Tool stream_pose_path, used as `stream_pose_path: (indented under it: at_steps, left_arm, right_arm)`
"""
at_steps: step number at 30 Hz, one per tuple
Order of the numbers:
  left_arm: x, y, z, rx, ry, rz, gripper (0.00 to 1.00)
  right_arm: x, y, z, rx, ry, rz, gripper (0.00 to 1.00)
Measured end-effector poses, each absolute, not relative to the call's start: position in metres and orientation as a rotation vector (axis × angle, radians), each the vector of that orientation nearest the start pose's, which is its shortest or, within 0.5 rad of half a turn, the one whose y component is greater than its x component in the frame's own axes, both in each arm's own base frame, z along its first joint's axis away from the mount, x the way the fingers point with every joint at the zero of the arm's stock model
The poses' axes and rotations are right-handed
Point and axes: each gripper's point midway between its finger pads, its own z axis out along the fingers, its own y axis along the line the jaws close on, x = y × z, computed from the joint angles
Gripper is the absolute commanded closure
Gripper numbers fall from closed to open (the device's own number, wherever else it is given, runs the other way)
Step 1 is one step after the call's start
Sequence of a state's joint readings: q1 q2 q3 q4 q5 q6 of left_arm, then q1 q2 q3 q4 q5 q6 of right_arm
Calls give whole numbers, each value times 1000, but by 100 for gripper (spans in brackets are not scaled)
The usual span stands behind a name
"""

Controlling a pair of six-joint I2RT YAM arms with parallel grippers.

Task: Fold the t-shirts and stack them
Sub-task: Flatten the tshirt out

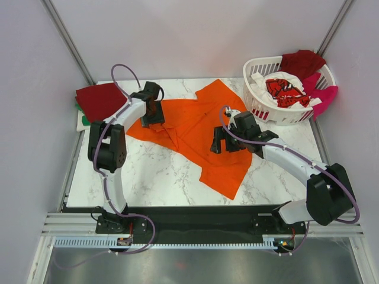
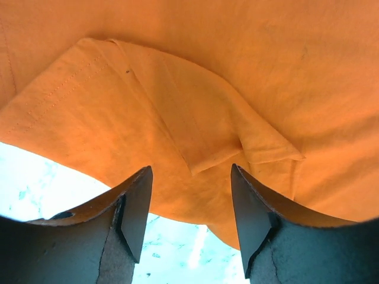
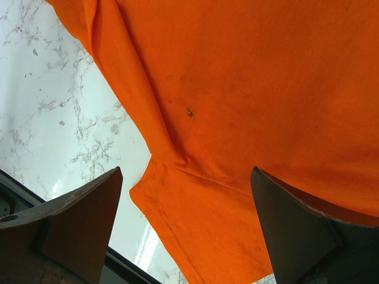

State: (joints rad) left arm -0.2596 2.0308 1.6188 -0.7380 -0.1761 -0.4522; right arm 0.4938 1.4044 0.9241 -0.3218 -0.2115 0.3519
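- The orange t-shirt (image 1: 195,127) is spread open on the middle of the marble table (image 1: 166,177). It lies crumpled and at an angle, with one corner pointing toward the near edge.
- The left gripper (image 1: 153,112) is positioned over the left part of the orange t-shirt.
- In the left wrist view, its fingers (image 2: 133,213) are seen parted, with a clear gap between the tips. Nothing is clamped between them.
- A folded flap of orange cloth (image 2: 195,118) lies just ahead of the left gripper (image 2: 189,177). Contact between the fingertips and the cloth cannot be determined.
- The right gripper (image 1: 220,141) is positioned over the right half of the orange t-shirt.
- In the right wrist view, its fingers (image 3: 296,225) are spread wide and nothing is gripped. The hem of the orange cloth (image 3: 237,118) and bare marble are framed between them, beneath the right gripper (image 3: 186,177).
- A dark red t-shirt (image 1: 99,100) lies flat at the far left corner of the table, apart from the orange one. A strip of green cloth (image 1: 84,120) shows at its near edge.
- A white slatted basket (image 1: 260,106) stands at the far right corner.
- A white t-shirt with red print (image 1: 284,90) is held inside the basket.
- Another dark red garment (image 1: 302,62) and a magenta garment (image 1: 323,94) are draped over its far and right rim.
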Motion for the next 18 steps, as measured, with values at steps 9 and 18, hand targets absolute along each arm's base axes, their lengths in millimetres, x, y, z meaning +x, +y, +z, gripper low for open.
stream_pose_path:
  at_steps: [9,18]
  left_arm:
    - [429,-106,49,-306,2712,5,44]
    - [434,-109,47,-303,2699,-13,51]
  right_arm:
    - [295,216,112,-279,2433,643,2]
    - [295,216,112,-277,2433,636,2]
